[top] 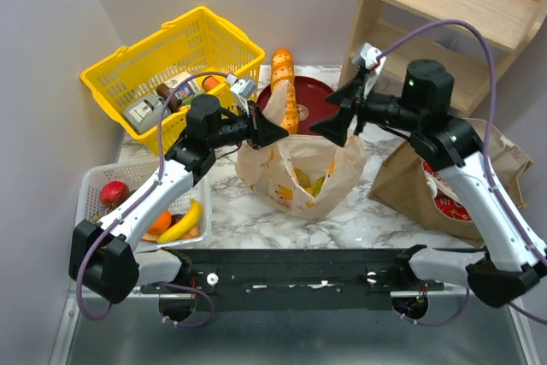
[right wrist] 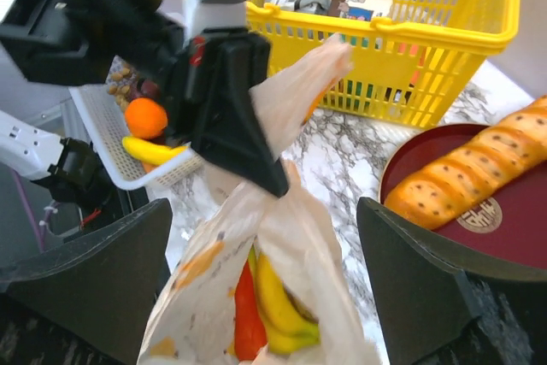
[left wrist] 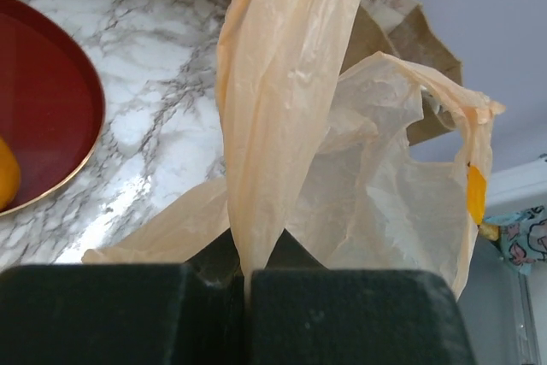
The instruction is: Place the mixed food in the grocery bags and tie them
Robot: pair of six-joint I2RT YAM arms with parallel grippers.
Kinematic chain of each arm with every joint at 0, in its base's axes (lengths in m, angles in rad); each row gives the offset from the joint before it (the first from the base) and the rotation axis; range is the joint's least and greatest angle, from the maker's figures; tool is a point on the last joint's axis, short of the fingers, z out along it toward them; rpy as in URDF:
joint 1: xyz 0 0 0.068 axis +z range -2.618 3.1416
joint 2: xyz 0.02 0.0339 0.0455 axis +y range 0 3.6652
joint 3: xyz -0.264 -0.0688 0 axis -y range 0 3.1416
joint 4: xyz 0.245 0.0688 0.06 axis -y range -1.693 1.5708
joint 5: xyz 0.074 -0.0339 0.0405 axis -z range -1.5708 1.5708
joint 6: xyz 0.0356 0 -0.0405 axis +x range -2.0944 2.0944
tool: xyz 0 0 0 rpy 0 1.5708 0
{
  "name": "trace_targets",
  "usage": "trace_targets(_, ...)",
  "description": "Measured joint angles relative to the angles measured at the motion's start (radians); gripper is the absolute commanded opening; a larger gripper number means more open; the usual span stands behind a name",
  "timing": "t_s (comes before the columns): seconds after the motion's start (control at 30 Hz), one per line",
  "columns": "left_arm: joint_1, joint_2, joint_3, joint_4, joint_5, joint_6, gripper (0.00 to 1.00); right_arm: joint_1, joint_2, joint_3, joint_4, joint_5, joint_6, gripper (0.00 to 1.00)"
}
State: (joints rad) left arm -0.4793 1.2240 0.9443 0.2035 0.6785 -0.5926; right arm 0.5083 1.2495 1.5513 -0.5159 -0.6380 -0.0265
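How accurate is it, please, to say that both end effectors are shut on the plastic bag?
Not quite. Only the left end effector is shut on the plastic bag; the right end effector is open, with the bag between its fingers, as the right wrist view shows.

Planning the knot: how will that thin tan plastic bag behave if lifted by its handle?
Likely floppy: the plastic bag crumples thin where the left gripper pinches its handle. Probably bottom-heavy, with yellow fruit inside. It may slump once released.
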Motion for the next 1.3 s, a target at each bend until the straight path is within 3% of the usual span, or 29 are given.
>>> trace_targets(0.13,0.032,0.056,0.082,-0.137,0.01,0.056,0.0,0.0,-0.138,-0.106,-0.017,0.051,-0.022,0.98)
trace_targets(0.3,0.057,0.094,0.079,-0.197,0.011,0.084,0.0,0.0,-0.22,-0.212,-0.036,0.127,-0.043,0.99)
trace_targets(0.73,0.061,0.095,0.067,-0.178,0.02,0.091,0.0,0.004,-0.144,-0.232,-0.005,0.069,0.028,1.0)
trace_targets(0.93,0.068,0.095,0.053,-0.161,0.029,0.092,0.0,0.06,-0.139,-0.254,0.037,0.051,0.079,1.0)
trace_targets(1.3,0.072,0.097,0.029,-0.145,0.039,0.091,0.0,0.183,-0.127,-0.317,0.045,0.213,0.077,0.98)
